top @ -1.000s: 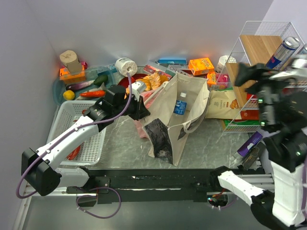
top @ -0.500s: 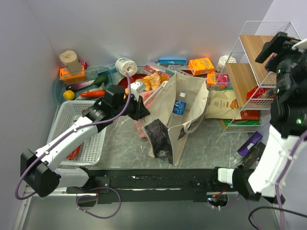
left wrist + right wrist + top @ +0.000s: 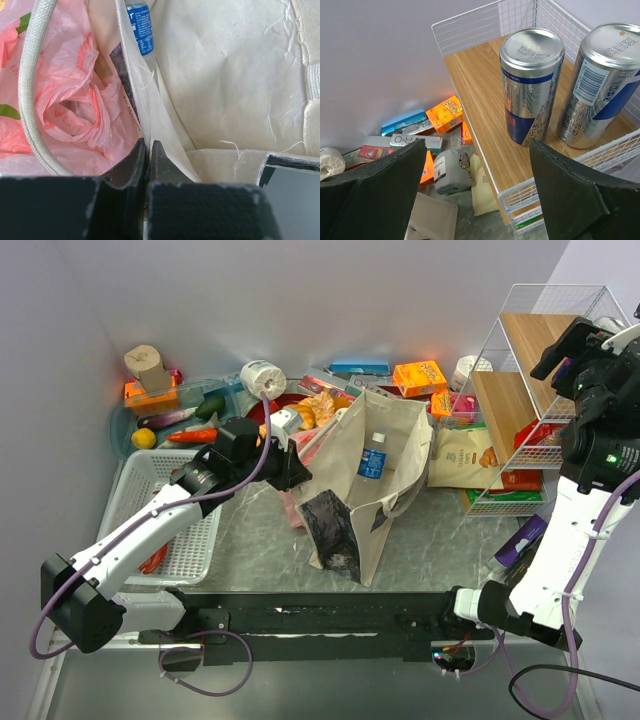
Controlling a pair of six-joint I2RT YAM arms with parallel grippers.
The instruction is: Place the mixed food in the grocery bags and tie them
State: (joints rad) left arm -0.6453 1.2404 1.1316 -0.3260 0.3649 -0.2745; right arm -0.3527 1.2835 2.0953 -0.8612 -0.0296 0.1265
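On the grey counter (image 3: 440, 540), a beige canvas tote (image 3: 400, 430) is stood open at the middle, and a blue-labelled bottle (image 3: 373, 456) is seen inside it. At the right, a wire rack (image 3: 535, 335) with a wooden shelf is set. A pink plastic bag (image 3: 75, 100) is pressed against the tote's left wall. The tote's rim is clamped by the left pincer (image 3: 148, 150), its fingers together on the cloth. The right pincer (image 3: 477, 145) is held wide apart before two blue-and-silver cans (image 3: 530, 85), which are stood upright on the shelf, untouched.
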